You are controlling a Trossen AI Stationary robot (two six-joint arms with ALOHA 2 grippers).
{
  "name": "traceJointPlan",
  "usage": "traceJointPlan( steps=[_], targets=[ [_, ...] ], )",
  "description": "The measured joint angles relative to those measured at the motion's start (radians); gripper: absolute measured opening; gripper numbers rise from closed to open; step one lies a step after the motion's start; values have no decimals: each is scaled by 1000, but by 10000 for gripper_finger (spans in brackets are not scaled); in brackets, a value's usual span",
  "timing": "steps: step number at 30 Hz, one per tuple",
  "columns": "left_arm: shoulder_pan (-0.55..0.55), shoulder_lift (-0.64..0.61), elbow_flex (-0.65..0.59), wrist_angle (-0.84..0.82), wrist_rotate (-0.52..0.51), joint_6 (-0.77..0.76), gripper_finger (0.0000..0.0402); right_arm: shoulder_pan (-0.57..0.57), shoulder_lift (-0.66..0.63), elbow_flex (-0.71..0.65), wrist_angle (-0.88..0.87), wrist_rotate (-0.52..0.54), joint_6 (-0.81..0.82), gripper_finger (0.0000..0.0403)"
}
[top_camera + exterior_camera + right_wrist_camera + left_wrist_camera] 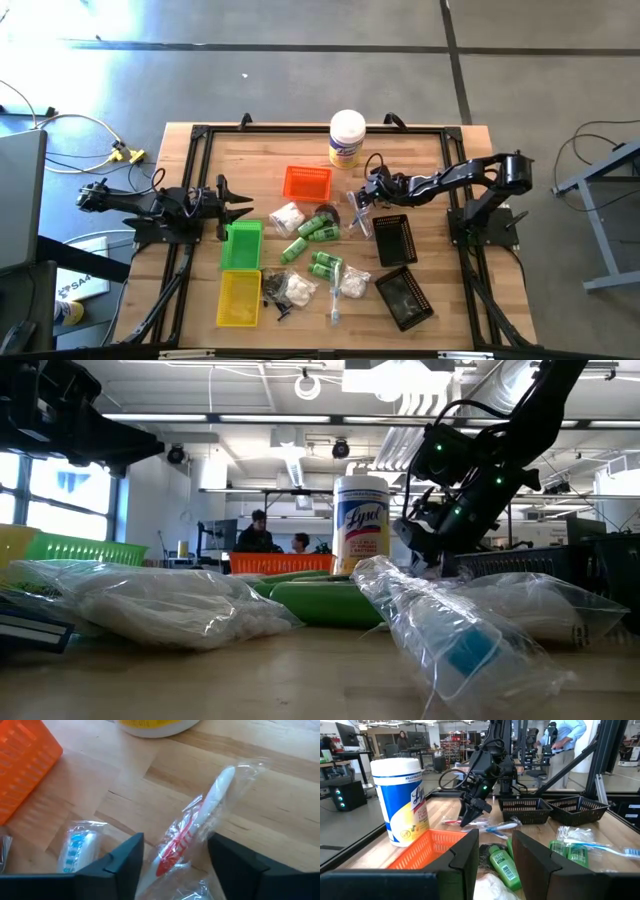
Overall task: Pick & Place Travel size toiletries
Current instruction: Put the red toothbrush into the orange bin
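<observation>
Close the right tool (172,857), jaws apart astride the red wrapped toothbrush (192,832) lying between them on the bench (280,820), squarely before lifting; left tool (495,862) idle, half-parted.

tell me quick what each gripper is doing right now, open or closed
Left gripper: open, holding nothing, beside the green tray.
Right gripper: open around the wrapped red toothbrush, not yet clamped.

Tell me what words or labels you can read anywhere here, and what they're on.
"Lysol": white canister with the yellow label.
"KILLS COLD & FLU": same canister's top band, left wrist view, partly blurred.
Green bottle: barcode and print, too small to read.
</observation>
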Motion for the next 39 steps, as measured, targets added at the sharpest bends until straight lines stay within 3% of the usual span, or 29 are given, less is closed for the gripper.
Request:
traceJointPlan(
  steps=[19, 28, 39],
  targets=[
    [0, 0, 0, 0, 0, 0, 113, 1, -13, 0, 2, -13, -25, 20],
    [0, 0, 0, 0, 0, 0, 113, 3, -125, -1, 32, -31, -56, 31],
    [0, 0, 0, 0, 0, 0, 113, 12, -319, -1, 219, -112, -271, 23]
  ],
)
